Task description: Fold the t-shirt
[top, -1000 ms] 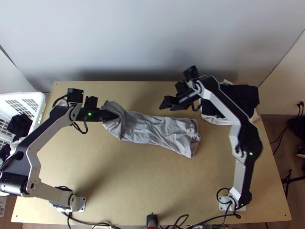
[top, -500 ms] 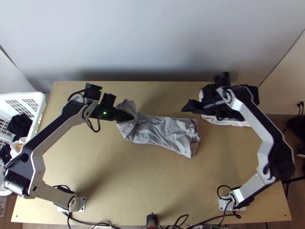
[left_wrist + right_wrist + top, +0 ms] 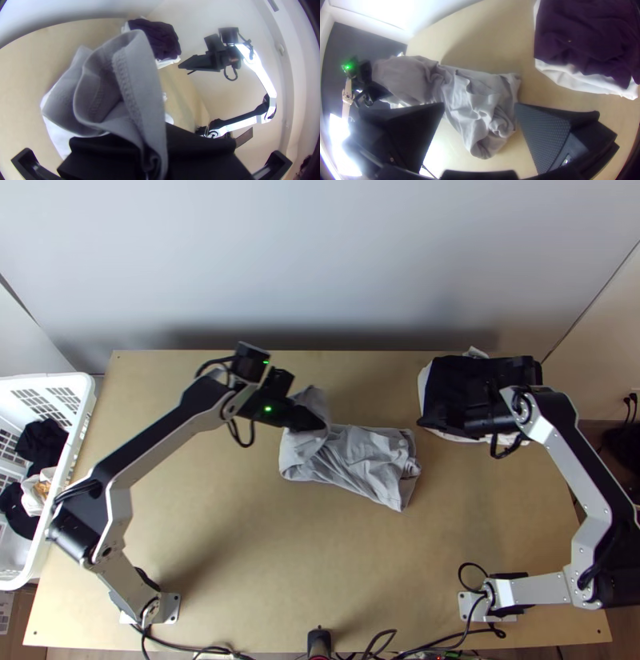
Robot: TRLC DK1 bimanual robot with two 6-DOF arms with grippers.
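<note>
The grey t-shirt [image 3: 360, 456] lies as a wrinkled folded bundle at mid-table, its left end raised by my left gripper [image 3: 316, 420]. In the left wrist view the left gripper [image 3: 148, 166] is shut on the t-shirt's hemmed edge, and grey cloth [image 3: 133, 76] stands up loosely from between its fingers. My right gripper [image 3: 448, 420] is over the dark pile at the back right, apart from the t-shirt. In the right wrist view the right gripper [image 3: 480, 106] is wide open, with the t-shirt [image 3: 476, 96] beyond it.
A pile of dark and white cloth [image 3: 460, 388] lies at the table's back right. The white basket [image 3: 68, 452] with dark and white clothes stands at the left edge. Bare table [image 3: 296, 564] stretches in front of the t-shirt; cables run along the near edge.
My left gripper has moved right, carrying the t-shirt's left end over toward the middle, so the bundle is shorter. The right gripper has moved right, away from the t-shirt to the dark pile.
</note>
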